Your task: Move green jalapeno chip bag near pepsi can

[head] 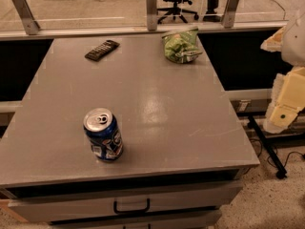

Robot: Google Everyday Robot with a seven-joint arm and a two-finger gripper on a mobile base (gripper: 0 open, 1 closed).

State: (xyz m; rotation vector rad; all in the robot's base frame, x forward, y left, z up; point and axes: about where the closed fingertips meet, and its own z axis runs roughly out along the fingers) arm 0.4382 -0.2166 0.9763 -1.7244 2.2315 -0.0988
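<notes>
The green jalapeno chip bag (180, 46) lies crinkled at the far right of the grey table top (157, 109), close to its back edge. The pepsi can (103, 135) stands upright near the front left of the table, silver top with pull tab showing. The two are far apart, with bare table between them. My gripper (284, 106) is part of the cream-coloured arm at the right edge of the view. It hangs beyond the table's right side, well away from both the bag and the can, and holds nothing that I can see.
A flat dark wrapped snack bar lies at the far left of the table. A glass rail with metal posts (151, 6) runs behind the table. A drawer with a black handle (131, 207) is under the front edge. Cables and a black stand leg (267, 147) lie on the floor at right.
</notes>
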